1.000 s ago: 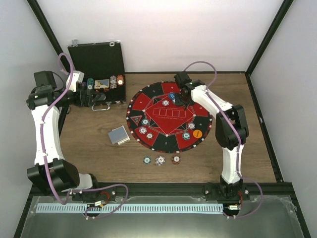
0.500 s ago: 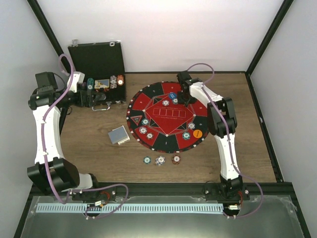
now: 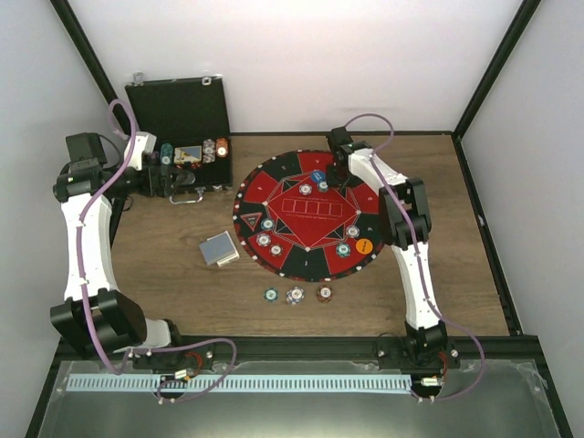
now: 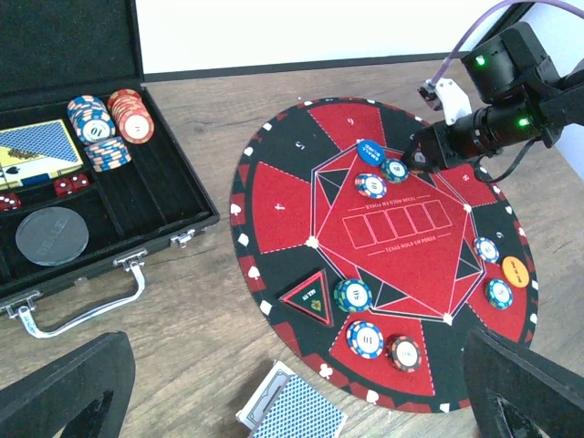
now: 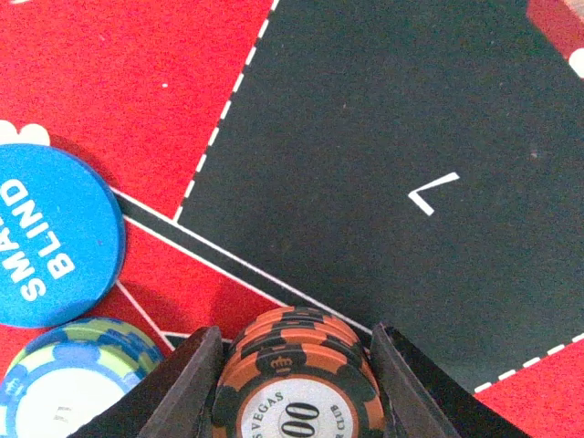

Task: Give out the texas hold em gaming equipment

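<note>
Brown chips (image 5: 297, 383) clamped between right jaws on the mat (image 5: 365, 137) — left jaws wide, empty.

Right hand (image 4: 415, 158) low beside blue disc (image 4: 370, 151) on mat (image 4: 283, 196).

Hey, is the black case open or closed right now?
Open: the black case has its lid raised, with chips and cards showing inside.

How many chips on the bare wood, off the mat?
3, in a row by the near edge of the mat: green chip, white chip, brown chip, left to right. Each could be a stack; can't tell.
</note>
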